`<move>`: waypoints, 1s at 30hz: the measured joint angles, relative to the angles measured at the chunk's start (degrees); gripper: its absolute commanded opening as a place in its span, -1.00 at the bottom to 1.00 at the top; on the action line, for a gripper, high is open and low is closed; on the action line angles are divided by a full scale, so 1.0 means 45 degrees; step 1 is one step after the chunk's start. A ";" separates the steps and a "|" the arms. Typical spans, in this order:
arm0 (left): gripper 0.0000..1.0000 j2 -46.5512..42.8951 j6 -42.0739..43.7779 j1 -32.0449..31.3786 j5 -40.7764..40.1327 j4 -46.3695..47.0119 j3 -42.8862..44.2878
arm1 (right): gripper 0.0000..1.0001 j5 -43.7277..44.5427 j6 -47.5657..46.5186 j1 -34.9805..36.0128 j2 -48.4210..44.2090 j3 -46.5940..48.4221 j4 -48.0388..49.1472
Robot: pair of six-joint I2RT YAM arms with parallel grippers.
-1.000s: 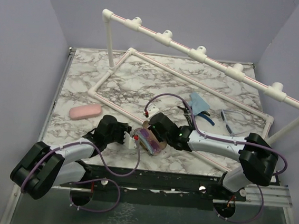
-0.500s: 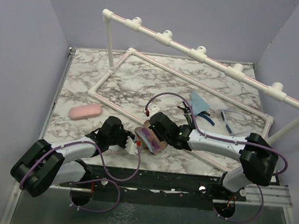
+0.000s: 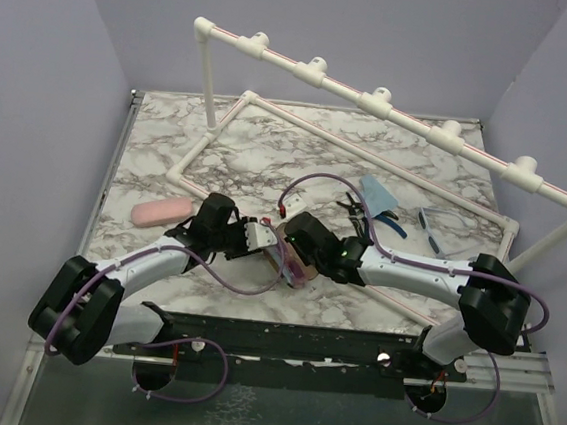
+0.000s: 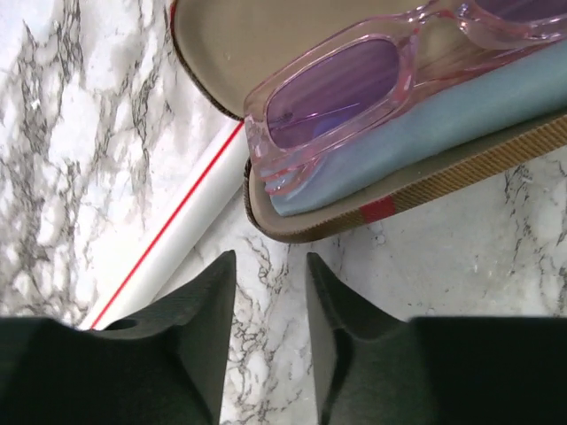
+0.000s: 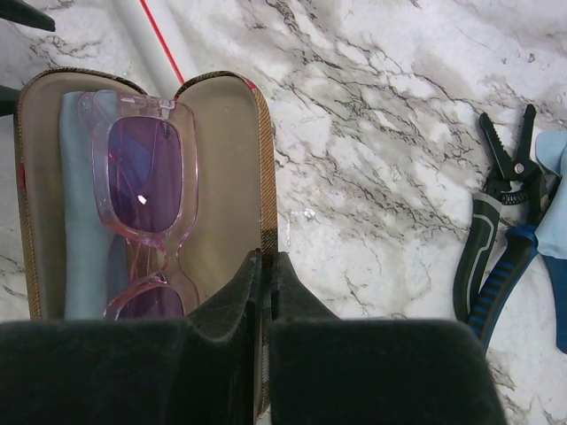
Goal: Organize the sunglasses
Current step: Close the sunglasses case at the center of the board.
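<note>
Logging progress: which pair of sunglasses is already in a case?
The pink-framed pair: it lies inside the open brown plaid case. The blue-framed pair sits bare on the table, far right, outside any case.

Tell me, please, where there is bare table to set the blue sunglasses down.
Bare marble lies inside the pipe frame, left of the blue cloth, and outside it beyond the pink case. It is crowded around the plaid case, between left gripper and right gripper, and by the pliers.
</note>
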 measured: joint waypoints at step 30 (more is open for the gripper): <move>0.42 0.3332 -1.3969 0.3356 0.3512 -0.2375 0.2511 | -0.99 0.0442 -0.0005 0.0000 -0.0170 0.0005 -0.0068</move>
